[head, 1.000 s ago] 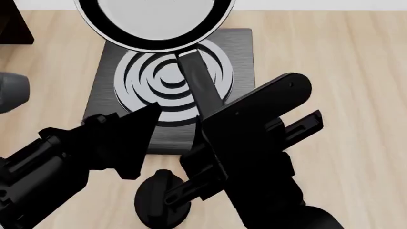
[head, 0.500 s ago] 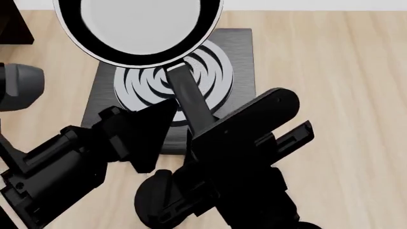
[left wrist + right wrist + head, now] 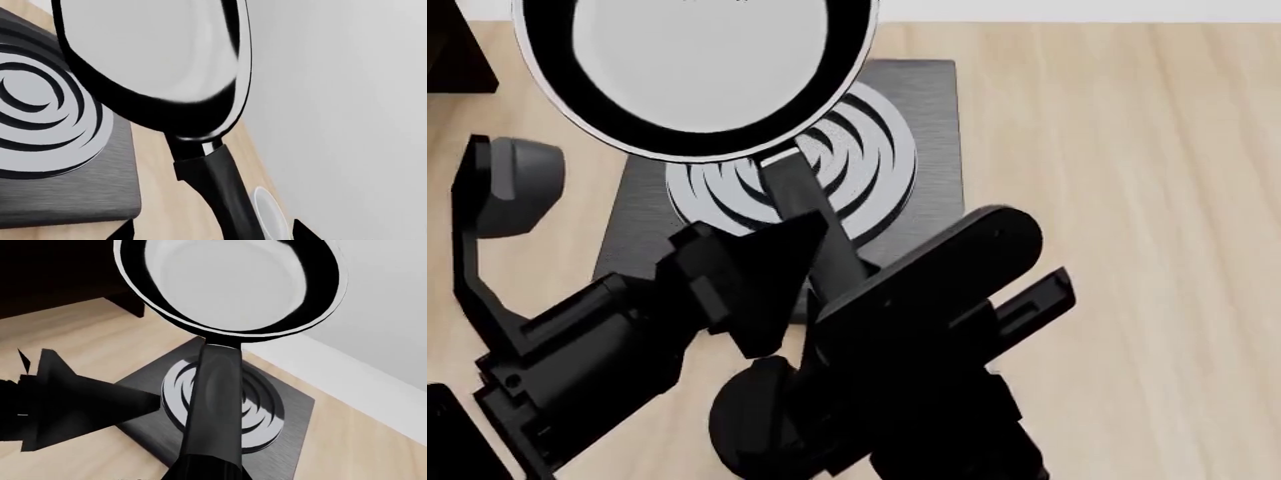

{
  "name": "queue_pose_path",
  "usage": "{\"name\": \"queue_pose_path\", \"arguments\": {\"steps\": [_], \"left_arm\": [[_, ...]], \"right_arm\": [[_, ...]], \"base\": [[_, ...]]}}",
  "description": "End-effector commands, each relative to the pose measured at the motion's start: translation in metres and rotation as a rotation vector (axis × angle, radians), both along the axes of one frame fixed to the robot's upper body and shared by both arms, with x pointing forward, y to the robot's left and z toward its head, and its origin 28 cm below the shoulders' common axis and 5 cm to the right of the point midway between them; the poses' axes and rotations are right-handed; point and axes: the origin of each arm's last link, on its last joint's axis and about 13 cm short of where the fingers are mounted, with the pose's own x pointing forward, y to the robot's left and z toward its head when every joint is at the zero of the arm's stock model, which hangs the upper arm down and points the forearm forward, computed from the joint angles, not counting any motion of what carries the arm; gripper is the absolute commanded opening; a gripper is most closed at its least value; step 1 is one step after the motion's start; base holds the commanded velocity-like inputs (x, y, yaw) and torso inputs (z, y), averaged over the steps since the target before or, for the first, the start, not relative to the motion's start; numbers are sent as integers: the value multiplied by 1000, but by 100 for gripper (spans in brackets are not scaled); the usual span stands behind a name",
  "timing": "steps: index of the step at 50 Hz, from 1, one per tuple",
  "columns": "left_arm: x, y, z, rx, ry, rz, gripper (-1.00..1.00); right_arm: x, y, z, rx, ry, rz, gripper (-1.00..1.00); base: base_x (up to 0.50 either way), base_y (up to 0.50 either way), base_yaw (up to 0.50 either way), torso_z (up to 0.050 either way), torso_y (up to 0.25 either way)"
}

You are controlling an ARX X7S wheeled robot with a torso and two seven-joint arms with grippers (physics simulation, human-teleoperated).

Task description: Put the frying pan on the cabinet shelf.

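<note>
Two arms crowd my head view, and the small round black frying pan [image 3: 694, 70] with its glossy grey inside hangs in the air above the flat black square burner plate [image 3: 928, 100] with pale concentric rings. Its long black handle [image 3: 814, 225] slants down into the right gripper [image 3: 847, 290]. From the right wrist view the handle [image 3: 210, 405] runs straight into the camera base, so I judge that gripper closed on the handle, though its fingers themselves are hidden. The left gripper [image 3: 761, 275] sits just beside the handle, its dark wedge tip near it; I cannot tell whether it is open or closed, nor whether it touches the handle.

The very dark brown boxy cabinet shelf [image 3: 60, 275] shows best in the right wrist view, beyond the pan and off to one side of the burner; in the head view only a dark corner [image 3: 457, 55] peeks in at the upper left. The pan is clear of the burner but well apart from the shelf.

To carry this well, I would keep the pan level, since a long handle held at its far end makes the bowl want to droop or twist in the grip. I would swing slowly toward the cabinet, keep the left arm out of the handle's path, and bring more of the shelf into my head view before committing to a height.
</note>
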Motion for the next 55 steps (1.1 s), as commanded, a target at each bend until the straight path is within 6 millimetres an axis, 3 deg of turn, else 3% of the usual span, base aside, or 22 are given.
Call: {"name": "queue_pose_path", "arguments": {"steps": [1,27,55], "left_arm": [[5,-4,-1,-45,28,-4,100],[17,-13,-1,-64,27,-27,100],[26,-22,-27,-57,107,-53,100]], "right_arm": [[-1,-4,8,15,-89,-50,-100],[-4,-2,-1,7,-76,-24,-100],[-8,-3,-4,7,-81,-16,-100]], "base": [[0,0,0,0,-10],[0,2,-2,0,-3],[0,2,-2,1,-4]]}}
